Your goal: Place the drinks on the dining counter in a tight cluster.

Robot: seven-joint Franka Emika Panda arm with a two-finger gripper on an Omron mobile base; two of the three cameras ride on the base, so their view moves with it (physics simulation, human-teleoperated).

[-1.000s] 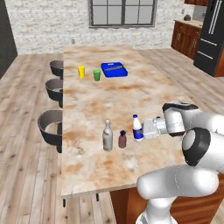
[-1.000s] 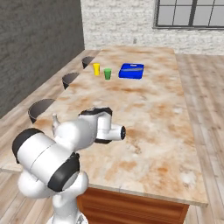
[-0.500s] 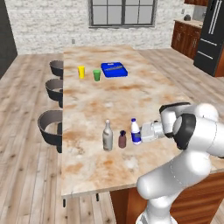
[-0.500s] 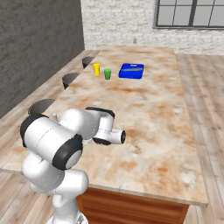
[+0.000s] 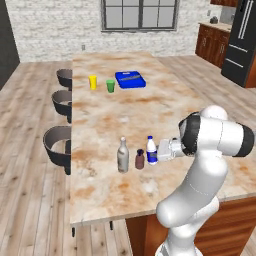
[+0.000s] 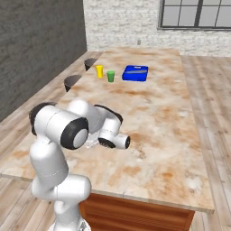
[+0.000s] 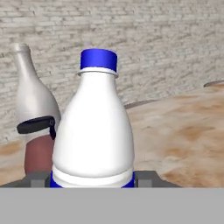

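The white bottle with the blue cap and blue label (image 5: 151, 150) stands upright on the dining counter (image 5: 150, 115), just below the centre of the left base view, with the short dark-brown bottle (image 5: 140, 160) just beside it to the left and the taller grey-beige bottle (image 5: 123, 155) next along. In the hand view the white bottle sits in the centre, with the brown bottle (image 7: 38, 153) and the grey one (image 7: 31, 103) close behind it at the left.

The likely risk is a knock. The three stand so near that a sideways nudge on release, or a withdrawal that drags the white bottle, could tip the brown one into the grey one and scatter the cluster.

The gripper (image 5: 161, 151) reaches in from the right at label height. Its jaws stand partly apart, clamped around the white bottle's lower body.
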